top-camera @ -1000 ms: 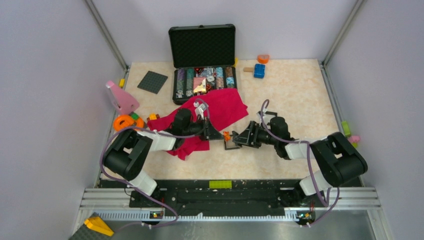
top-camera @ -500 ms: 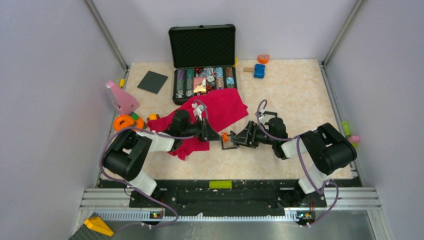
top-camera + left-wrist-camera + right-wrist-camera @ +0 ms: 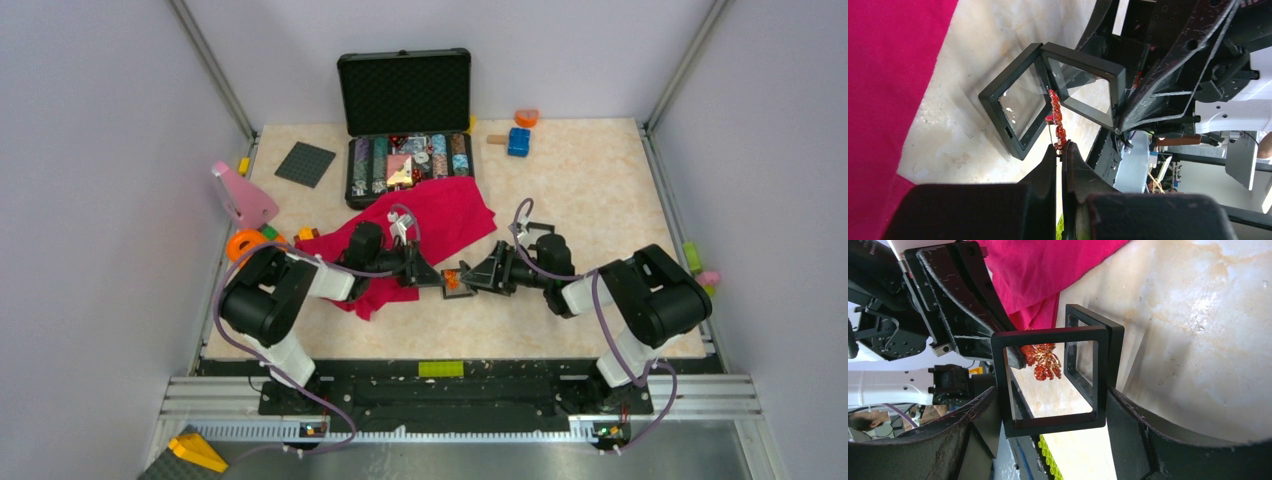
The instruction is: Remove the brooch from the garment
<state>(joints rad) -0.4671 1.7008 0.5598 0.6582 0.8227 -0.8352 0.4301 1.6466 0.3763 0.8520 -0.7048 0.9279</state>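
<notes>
- We find the garment point(image 3: 445, 215) lying rumpled on the table point(image 3: 590, 190), left of the work point and behind the left arm. Nothing grips it.
- The left gripper point(image 3: 1062, 147) has its fingers pressed together on the near end of the brooch point(image 3: 1056, 120). This fine pinch leaves the ornament's body free for placing.
- The brooch is clear of the cloth, held in the gap between the two leaves of a black hinged display frame point(image 3: 1048, 336). We judge removal done and stowing in hand.
- At this angle we cannot tell whether the brooch touches the frame's clear film.
- The right gripper point(image 3: 482, 275) clamps the frame by its outer edges and presents it agape toward the left arm, evidently to receive the piece.
</notes>
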